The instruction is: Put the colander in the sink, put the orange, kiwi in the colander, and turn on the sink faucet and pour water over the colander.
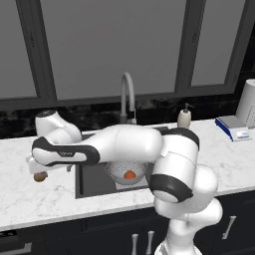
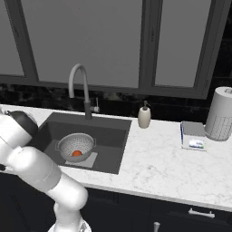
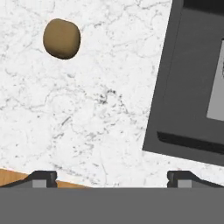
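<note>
silver-grey pierced metal colander [image 1: 127, 172] sits in the dark rectangular sink [image 1: 92, 179], round orange fruit [image 1: 129, 174] inside. right base view matches. hand view: oval olive-brown kiwi [image 3: 61, 38] lies on white marble counter [image 3: 87, 109]; gripper [image 3: 111, 178] spread wide, holding nothing.

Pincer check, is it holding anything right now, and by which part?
Nothing is held. The pincer is open over the marble counter, and the kiwi lies apart from its fingertips.

The white marble surface [image 2: 158, 163] holds the dark sink [image 2: 115, 129]. On the surface lie the kiwi [image 3: 61, 38] left of the sink, a soap bottle [image 2: 144, 116], a blue-edged box [image 2: 193, 135] and a paper towel roll [image 2: 220, 114].
</note>
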Robot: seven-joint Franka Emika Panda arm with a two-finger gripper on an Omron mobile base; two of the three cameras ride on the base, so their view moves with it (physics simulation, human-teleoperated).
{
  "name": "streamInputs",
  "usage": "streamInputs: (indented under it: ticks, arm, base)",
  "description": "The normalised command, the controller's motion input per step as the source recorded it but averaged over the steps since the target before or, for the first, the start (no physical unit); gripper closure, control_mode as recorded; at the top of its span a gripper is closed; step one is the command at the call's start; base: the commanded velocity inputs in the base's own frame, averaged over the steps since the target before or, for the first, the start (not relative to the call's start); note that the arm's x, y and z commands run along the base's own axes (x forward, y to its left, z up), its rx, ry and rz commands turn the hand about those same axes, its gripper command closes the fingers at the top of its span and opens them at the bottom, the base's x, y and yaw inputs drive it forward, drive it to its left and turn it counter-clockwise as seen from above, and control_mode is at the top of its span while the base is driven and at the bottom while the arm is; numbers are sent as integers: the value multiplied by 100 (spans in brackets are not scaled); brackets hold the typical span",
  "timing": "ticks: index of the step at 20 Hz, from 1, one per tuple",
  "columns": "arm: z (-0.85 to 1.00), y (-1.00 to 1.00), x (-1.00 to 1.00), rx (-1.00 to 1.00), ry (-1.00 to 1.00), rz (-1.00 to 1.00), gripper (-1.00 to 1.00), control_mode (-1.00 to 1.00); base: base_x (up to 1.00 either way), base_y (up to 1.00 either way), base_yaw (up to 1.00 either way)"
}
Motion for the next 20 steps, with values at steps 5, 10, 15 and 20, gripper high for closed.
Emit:
streamInputs:
  ticks: [5,10,15,20]
  arm:
    - [-20,67,34,-1,-1,-7,-100,-100]
    - [-9,34,19,0,-1,-6,-100,-100]
    - [-25,18,17,0,-2,-5,-100,-100]
    - [-48,11,23,0,0,-2,-100,-100]
  base:
    - [0,0,0]
    - [0,0,0]
    - [0,0,0]
    - [0,0,0]
